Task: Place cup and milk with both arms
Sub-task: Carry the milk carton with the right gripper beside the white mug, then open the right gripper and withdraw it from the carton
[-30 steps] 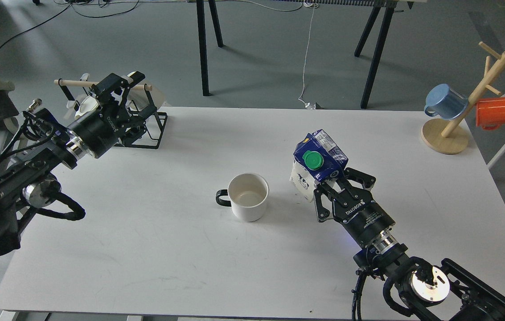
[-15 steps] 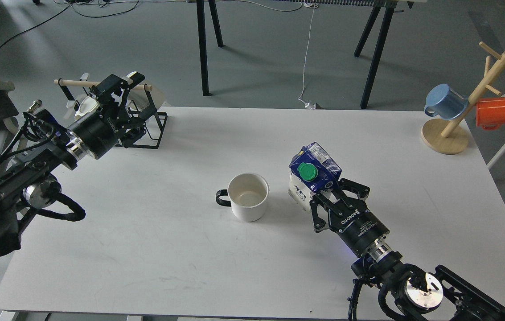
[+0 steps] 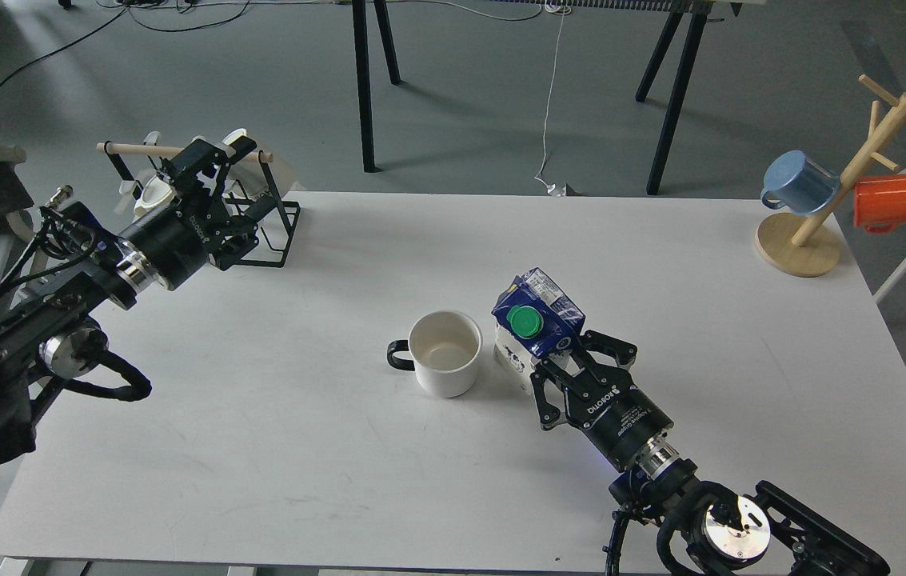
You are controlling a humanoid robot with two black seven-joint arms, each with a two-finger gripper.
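A wooden mug tree [image 3: 848, 188] at the table's [image 3: 341, 448] far right corner holds 2 mugs.

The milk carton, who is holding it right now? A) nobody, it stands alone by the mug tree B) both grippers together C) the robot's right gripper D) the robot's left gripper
C: the right gripper is closed around the milk carton just right of the cup, while the left gripper is far off at the back left of the table.
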